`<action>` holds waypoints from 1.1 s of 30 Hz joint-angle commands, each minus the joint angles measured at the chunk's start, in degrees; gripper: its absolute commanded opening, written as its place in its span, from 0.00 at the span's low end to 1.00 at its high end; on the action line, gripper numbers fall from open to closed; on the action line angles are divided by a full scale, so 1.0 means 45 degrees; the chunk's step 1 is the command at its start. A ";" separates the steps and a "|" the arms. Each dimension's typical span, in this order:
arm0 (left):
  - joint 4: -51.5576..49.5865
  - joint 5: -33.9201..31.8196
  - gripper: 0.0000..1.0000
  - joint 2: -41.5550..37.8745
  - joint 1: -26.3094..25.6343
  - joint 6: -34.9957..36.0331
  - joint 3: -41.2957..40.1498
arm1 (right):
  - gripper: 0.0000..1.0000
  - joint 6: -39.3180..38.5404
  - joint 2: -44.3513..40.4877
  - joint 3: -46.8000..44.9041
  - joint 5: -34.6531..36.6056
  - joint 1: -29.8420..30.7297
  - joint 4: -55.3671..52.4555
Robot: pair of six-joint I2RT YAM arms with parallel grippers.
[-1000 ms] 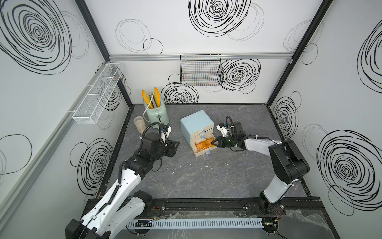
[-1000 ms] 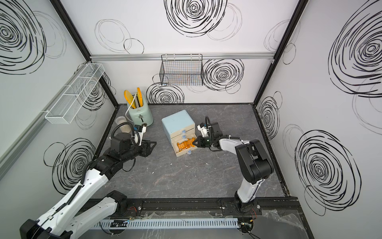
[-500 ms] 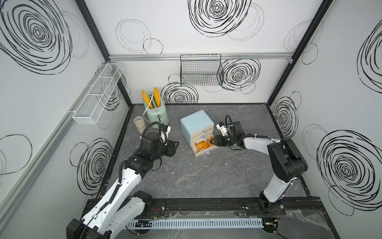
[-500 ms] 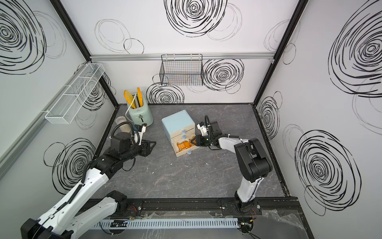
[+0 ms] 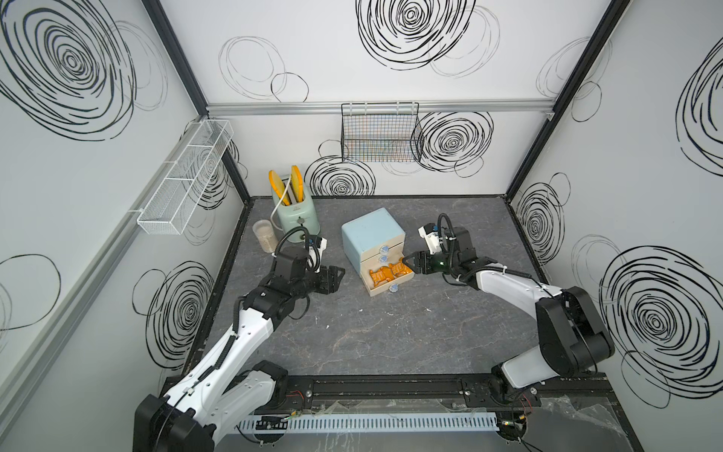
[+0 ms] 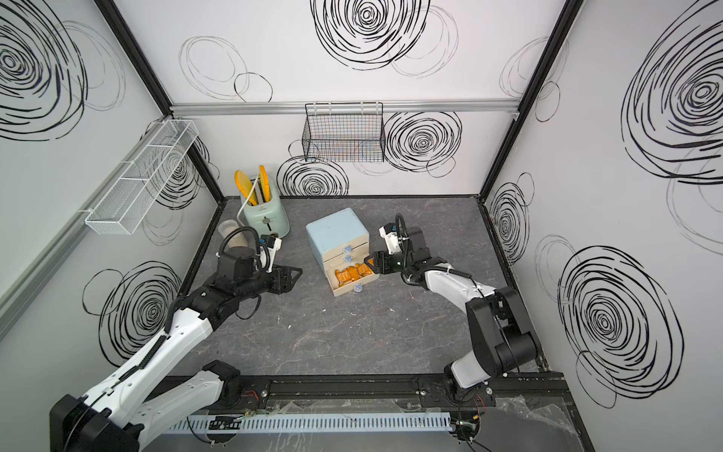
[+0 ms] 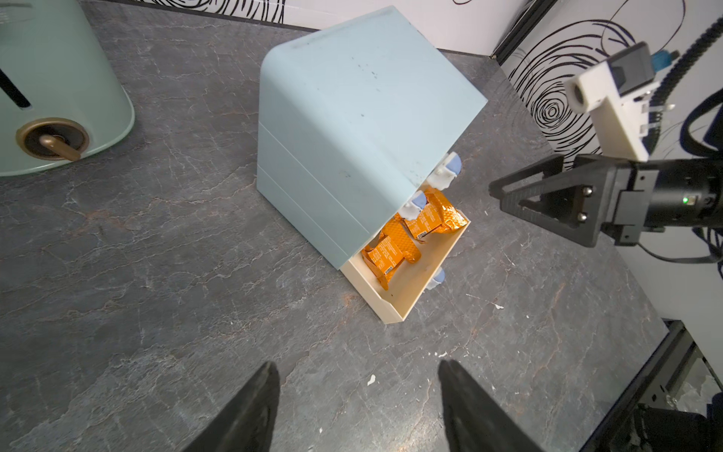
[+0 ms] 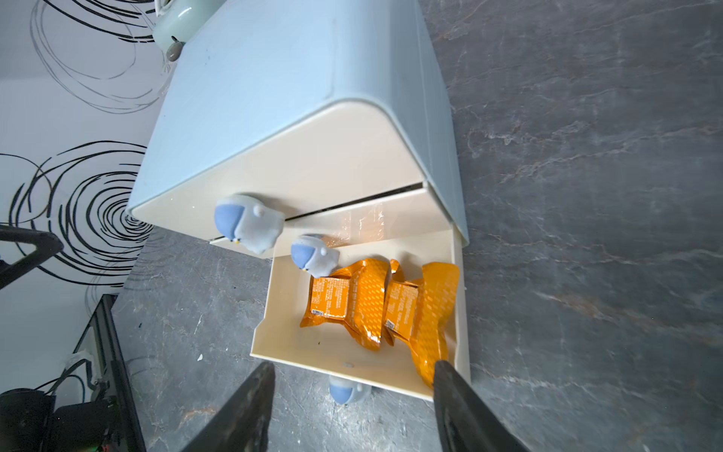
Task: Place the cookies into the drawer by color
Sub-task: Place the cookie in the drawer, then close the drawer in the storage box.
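Two orange cookies [image 8: 352,305] being held in pulled-out bottom drawer [image 8: 270,332], right claw [image 5: 408,262] being held open near it, left claw [image 5: 339,278] open, empty

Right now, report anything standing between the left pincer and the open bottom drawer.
Nothing visible does. Only bare tabletop lies between the left pincer and the open bottom drawer, which holds two orange cookies. The right pincer, open, hangs at the drawer's other end, outside that path.

Dark grey marbled tabletop [image 5: 391,332] carried a mint-green toaster [image 5: 297,215] at back left, a translucent cup [image 5: 265,238] just beside it, and a pale blue drawer chest [image 5: 369,238] mid-table, bottom drawer pulled out. White specks [image 7: 371,379] lay scattered.
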 commanded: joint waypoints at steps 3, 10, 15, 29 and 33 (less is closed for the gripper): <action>0.1832 0.0097 0.78 0.1096 0.0125 -0.0916 0.1294 | 0.65 -0.0394 -0.0678 -0.0952 0.0749 0.0082 -0.0249; 0.2710 -0.0257 0.84 0.3661 0.0194 -0.0594 0.3368 | 0.63 -0.0115 -0.1393 -0.2563 0.1117 0.0373 0.0422; 0.2844 -0.0236 0.87 0.5609 0.0195 0.0166 0.4931 | 0.62 0.0304 -0.1402 -0.3026 0.1044 0.0622 0.1047; 0.1887 0.0414 0.98 1.0295 0.0425 0.2224 0.8821 | 0.63 0.1912 0.0036 -0.3204 0.1587 0.1984 0.2870; 0.1723 0.1196 0.98 1.1099 0.0439 0.2546 0.9418 | 0.62 0.2092 0.0433 -0.3120 0.1898 0.2184 0.3135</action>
